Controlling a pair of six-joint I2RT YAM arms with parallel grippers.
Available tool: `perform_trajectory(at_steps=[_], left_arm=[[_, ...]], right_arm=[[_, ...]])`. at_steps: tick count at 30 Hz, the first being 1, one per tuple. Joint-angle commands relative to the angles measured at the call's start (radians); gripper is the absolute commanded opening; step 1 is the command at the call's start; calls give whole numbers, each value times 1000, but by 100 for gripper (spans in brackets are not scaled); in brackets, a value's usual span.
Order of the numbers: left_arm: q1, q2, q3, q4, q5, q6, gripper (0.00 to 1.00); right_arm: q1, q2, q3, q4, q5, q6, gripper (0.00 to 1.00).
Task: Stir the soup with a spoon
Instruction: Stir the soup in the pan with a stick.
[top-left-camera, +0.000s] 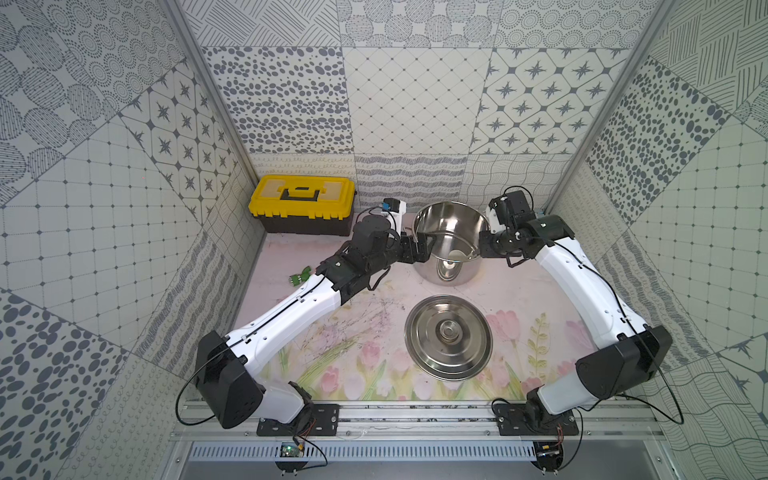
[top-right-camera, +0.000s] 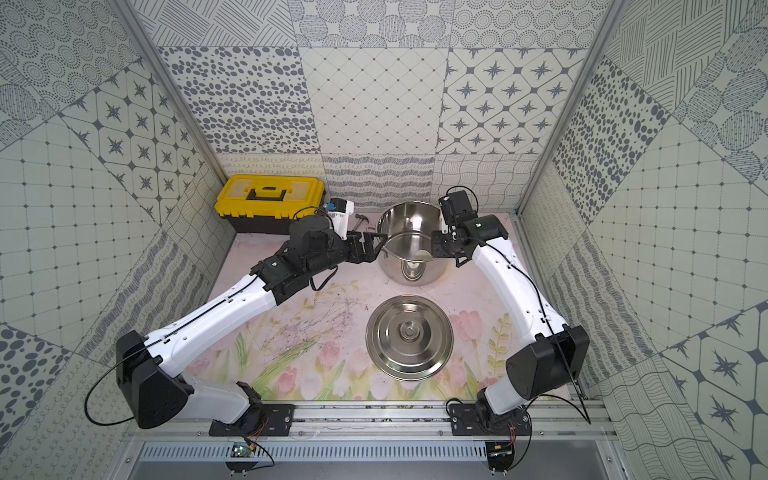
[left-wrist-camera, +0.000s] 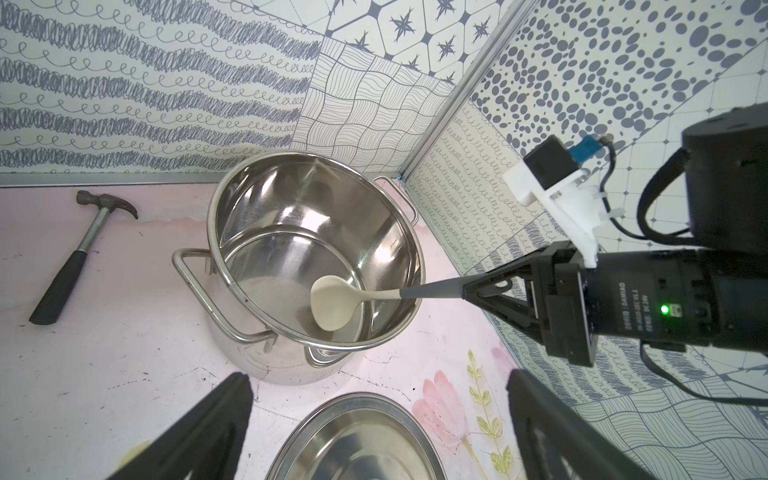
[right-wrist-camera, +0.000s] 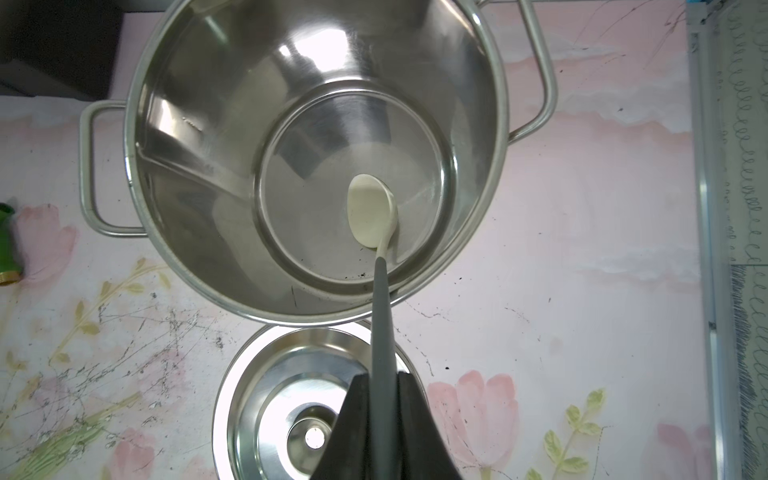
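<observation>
The shiny steel pot (top-left-camera: 441, 226) (top-right-camera: 405, 226) stands at the back of the table, and no soup shows inside it. My right gripper (right-wrist-camera: 382, 376) (top-left-camera: 484, 245) is shut on the dark grey handle of the spoon (right-wrist-camera: 372, 210) at the pot's right rim. The spoon's cream bowl (left-wrist-camera: 332, 307) (top-left-camera: 457, 254) (top-right-camera: 422, 254) hangs above the pot's floor, near its wall. At the pot's left side, by its loop handle (left-wrist-camera: 187, 270), my left gripper (left-wrist-camera: 380, 376) (top-left-camera: 419, 247) stands wide open with nothing between its fingers.
The pot's steel lid (top-left-camera: 449, 336) (right-wrist-camera: 266, 399) lies knob up just in front of the pot. A small hammer (left-wrist-camera: 79, 257) (top-right-camera: 361, 222) lies behind the left gripper. A yellow toolbox (top-left-camera: 303, 203) sits back left, a green fitting (top-left-camera: 300, 277) beside the left arm.
</observation>
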Motion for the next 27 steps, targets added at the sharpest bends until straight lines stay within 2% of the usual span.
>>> perform_trajectory(at_steps=[1,6,11,18,22,27], left_arm=[[5,3,11,68,40,2,100],[4,-5,6,80,53,-4,100],[5,-8,9,82,59,-4,100],[4,-16,9,84,61,0,100],[4,-23,4,81,61,10,100],[3,-21,8,79,62,24,100]], right_arm=[[50,0,9,48,-18,40,0],[72,78,97,59,-12,62,0],[70,180,225,58,47,41,0],[17,286,368,33,68,21,0],[-25,288,375,23,73,0,0],[-62,223,302,21,77,-30,0]])
